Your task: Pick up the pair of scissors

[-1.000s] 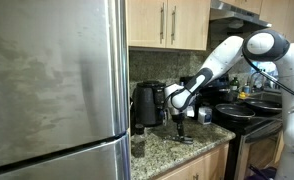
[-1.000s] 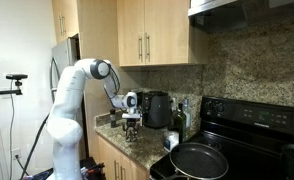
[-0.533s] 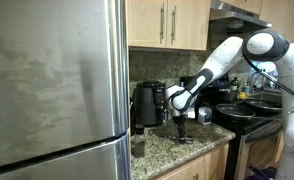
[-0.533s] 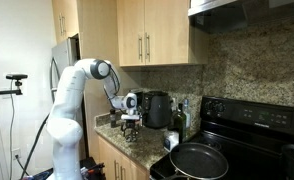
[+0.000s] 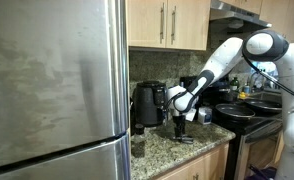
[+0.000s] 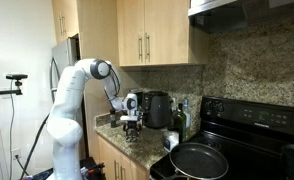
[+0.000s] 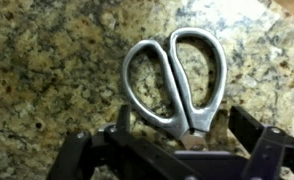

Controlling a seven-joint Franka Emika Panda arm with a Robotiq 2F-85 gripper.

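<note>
The pair of scissors [image 7: 175, 80] lies flat on the speckled granite counter [image 7: 47, 60]. Its two silvery metal handle loops point toward the counter's front edge, and its blades run under the gripper, hidden. My gripper [image 7: 185, 128] is open, low over the counter, with one finger on each side of the scissors' pivot. I cannot tell whether the fingers touch it. In both exterior views the gripper [image 5: 183, 130] [image 6: 133, 128] points straight down at the counter, and the scissors are too small to make out.
A black kettle-like appliance [image 5: 147, 103] [image 6: 157, 108] stands just behind the gripper against the backsplash. A steel fridge [image 5: 52, 90] is beside the counter. A black stove with a frying pan [image 6: 197, 158] is on the other side. Wooden cabinets [image 6: 147, 40] hang above.
</note>
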